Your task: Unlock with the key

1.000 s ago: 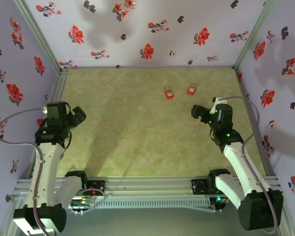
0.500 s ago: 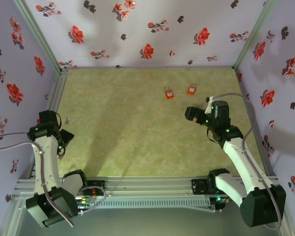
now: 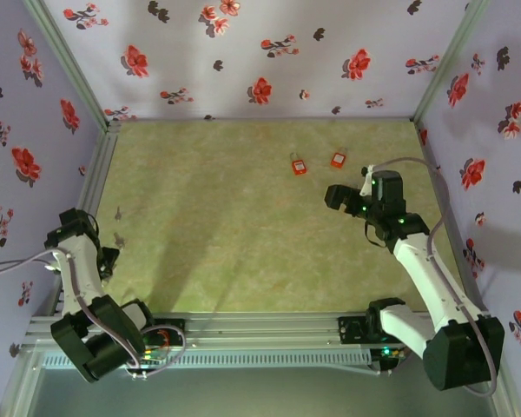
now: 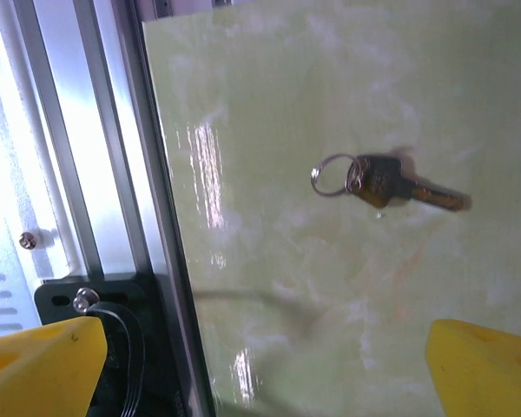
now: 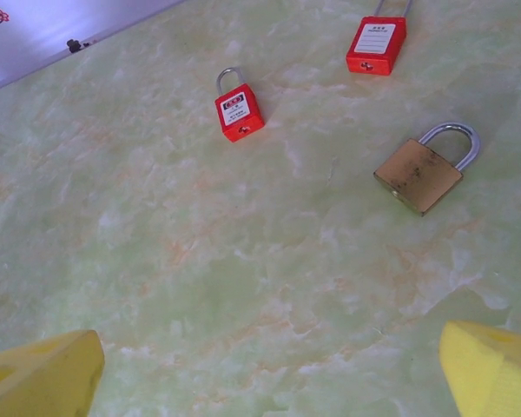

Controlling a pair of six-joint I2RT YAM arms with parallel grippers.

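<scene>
Key (image 4: 391,184): lies flat on the pale green table (image 4: 313,295), blade pointing right and slightly down.
Key ring (image 4: 332,175): on the head's left end, flat on the surface.
Rail (image 4: 95,139): aluminium, runs up the left side, well apart from the key.
Bracket (image 4: 113,300): black, at the rail's foot, with a silver screw (image 4: 86,299).
Left gripper (image 4: 260,382): yellow fingertips (image 4: 35,369) in the two bottom corners, spread wide, nothing between them.

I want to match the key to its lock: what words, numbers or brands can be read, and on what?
No text can be read.
Nearer red padlock: white label, print too small to read.
Farther red padlock: white label, print too small to read.
Brass padlock and key: no legible marking.
</scene>
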